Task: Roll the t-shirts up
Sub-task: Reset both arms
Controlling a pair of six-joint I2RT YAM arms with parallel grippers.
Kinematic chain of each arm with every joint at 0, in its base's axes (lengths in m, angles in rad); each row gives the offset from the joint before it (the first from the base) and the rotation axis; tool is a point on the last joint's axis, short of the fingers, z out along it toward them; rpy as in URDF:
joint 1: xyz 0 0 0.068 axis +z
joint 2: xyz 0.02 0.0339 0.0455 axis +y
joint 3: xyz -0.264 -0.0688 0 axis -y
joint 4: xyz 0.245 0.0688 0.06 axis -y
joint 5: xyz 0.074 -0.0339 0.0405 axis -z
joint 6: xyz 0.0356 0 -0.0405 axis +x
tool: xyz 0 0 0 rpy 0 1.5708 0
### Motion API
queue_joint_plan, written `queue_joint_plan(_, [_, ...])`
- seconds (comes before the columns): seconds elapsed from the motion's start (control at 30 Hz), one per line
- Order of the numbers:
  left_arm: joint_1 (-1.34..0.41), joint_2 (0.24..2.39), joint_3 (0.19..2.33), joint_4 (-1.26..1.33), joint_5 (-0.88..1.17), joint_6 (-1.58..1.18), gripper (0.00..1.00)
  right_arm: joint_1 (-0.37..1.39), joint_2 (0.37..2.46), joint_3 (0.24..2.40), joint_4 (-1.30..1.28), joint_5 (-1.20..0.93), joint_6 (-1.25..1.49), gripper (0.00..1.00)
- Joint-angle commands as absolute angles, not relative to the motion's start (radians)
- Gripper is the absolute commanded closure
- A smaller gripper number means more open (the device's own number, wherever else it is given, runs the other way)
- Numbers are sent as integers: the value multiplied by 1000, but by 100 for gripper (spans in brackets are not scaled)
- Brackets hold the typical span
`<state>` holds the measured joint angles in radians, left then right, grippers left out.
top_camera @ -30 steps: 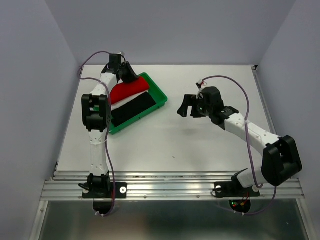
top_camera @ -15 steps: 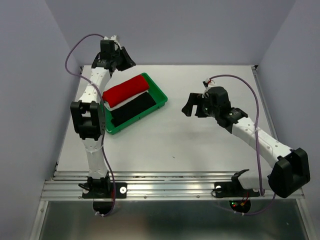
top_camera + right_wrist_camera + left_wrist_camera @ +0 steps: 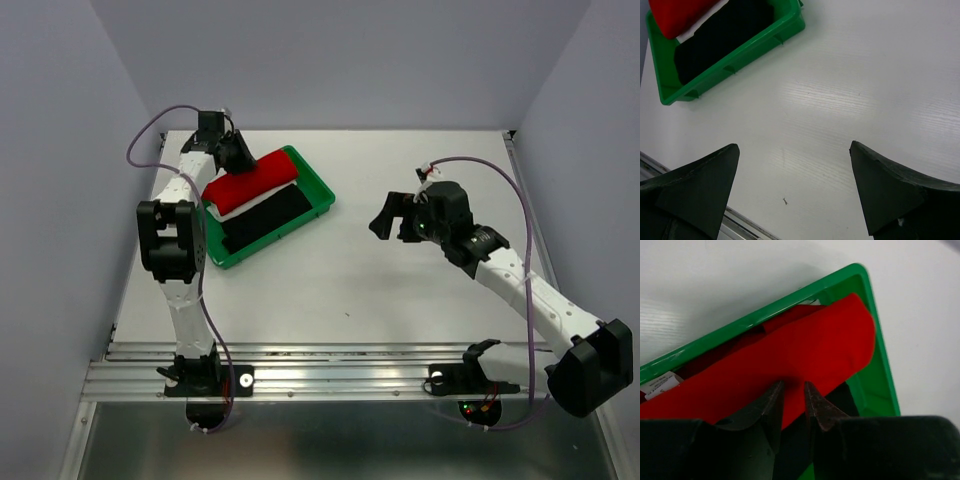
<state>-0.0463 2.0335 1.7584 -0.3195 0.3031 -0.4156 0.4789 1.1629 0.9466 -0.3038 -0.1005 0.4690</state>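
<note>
We see left arm (image 3: 178,250) standing near upright off its base, elbow high, forearm reaching to the far left; left gripper (image 3: 240,157) pitched down; in the wrist view its fingers (image 3: 771,402) sit close, only a narrow slit between the tips; we can't tell whether they pinch anything. Right arm (image 3: 520,285) folded low; elbow out at near right, forearm running back toward centre; right gripper (image 3: 386,216) faces left and down, jaws spread wide, fingers (image 3: 700,185) well apart, holding nothing
</note>
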Motion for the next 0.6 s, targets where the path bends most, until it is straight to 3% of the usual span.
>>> queue_joint_plan(0.0, [-52, 2088, 1727, -301, 256, -408, 67, 477, 1137, 931, -308, -97, 483, 2])
queue_joint_plan(0.2, [-54, 2088, 1692, -295, 276, -419, 69, 477, 1127, 939, -327, -84, 485, 2])
queue_joint_plan(0.43, [-61, 1929, 1834, -405, 246, -371, 67, 477, 1129, 979, -362, -66, 476, 2])
queue_joint_plan(0.57, [-78, 1810, 1842, -472, 209, -322, 63, 477, 1138, 1032, -486, 64, 479, 0])
